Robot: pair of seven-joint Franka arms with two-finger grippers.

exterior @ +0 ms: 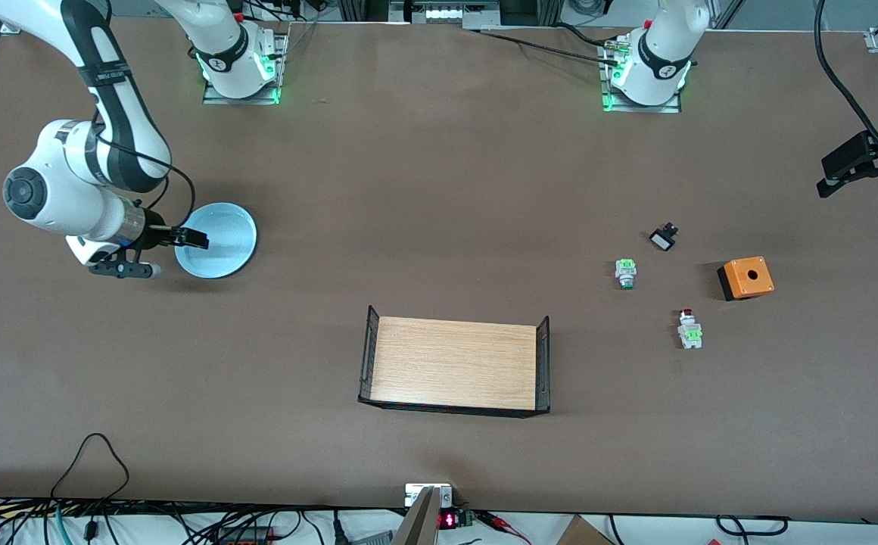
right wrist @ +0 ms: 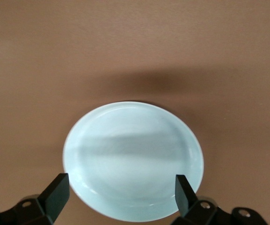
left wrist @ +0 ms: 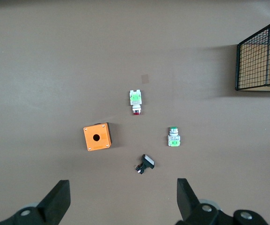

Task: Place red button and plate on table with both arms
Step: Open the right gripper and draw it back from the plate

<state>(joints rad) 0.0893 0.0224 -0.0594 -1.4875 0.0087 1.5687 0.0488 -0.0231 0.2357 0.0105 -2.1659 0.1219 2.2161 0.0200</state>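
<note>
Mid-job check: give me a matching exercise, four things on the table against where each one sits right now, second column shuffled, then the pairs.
Things:
1. plate
2. red button
3. orange box
4. wooden tray

Places:
A. mid-table, nearest the front camera
B. under the open right gripper, at the right arm's end
C. at the left arm's end, nearer the front camera than the orange box
D. beside the buttons, under the open left gripper

Pairs: 1-B, 2-C, 3-D, 4-A
</note>
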